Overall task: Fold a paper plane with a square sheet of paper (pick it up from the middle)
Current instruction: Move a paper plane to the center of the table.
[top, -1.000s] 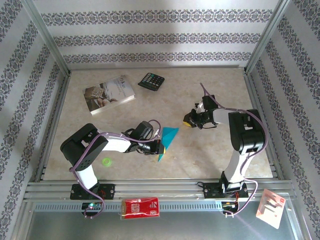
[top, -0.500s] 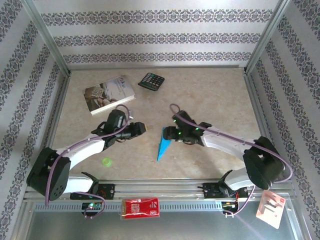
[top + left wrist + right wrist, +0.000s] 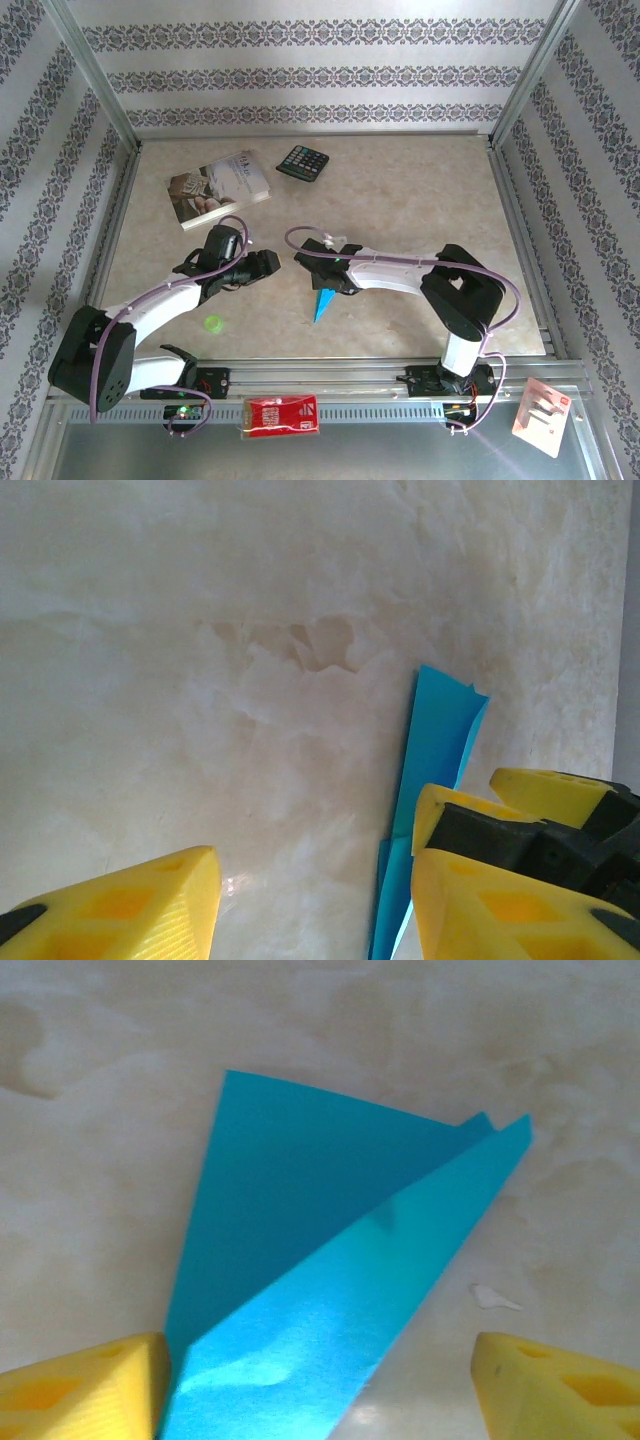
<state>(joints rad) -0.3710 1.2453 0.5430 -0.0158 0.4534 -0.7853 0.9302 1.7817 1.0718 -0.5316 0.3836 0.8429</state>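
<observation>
The marbled table [image 3: 420, 200] had your paper plane [image 3: 321, 304] lying flat near the middle, tip toward the near edge. Your right gripper [image 3: 322, 282] sat over its wide end, jaws spread either side of the paper. Your left gripper [image 3: 263, 262] was nearby, released and holding nothing.

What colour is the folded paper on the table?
The folded paper is plain turquoise-blue, without print. It shows best in the right wrist view.
</observation>
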